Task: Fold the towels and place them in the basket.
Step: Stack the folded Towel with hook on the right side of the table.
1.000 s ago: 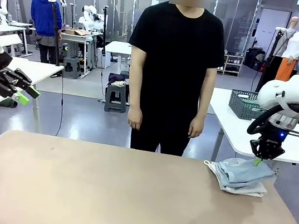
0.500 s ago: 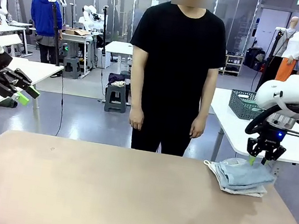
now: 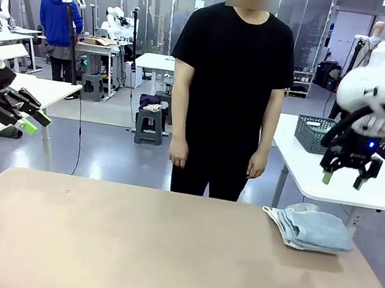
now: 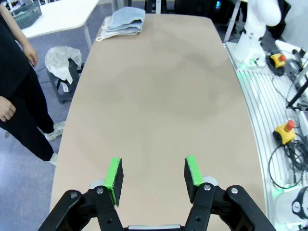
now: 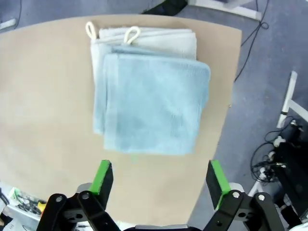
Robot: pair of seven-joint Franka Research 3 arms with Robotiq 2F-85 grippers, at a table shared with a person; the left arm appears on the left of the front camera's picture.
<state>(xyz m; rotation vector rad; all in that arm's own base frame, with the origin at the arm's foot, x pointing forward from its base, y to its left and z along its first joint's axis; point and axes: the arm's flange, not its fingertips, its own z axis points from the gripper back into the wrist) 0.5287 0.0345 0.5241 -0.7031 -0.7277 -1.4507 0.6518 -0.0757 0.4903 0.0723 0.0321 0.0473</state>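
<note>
Right pincer point(image 3: 343, 180) hangs released above the folded towels point(image 3: 310, 228); stack sits near the bench point(image 3: 161, 255) edge and could slide off during regrasp.

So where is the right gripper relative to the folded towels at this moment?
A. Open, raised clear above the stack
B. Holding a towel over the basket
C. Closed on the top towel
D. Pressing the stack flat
A: the right gripper hangs open, apart from the folded towels lying on the table.
</note>
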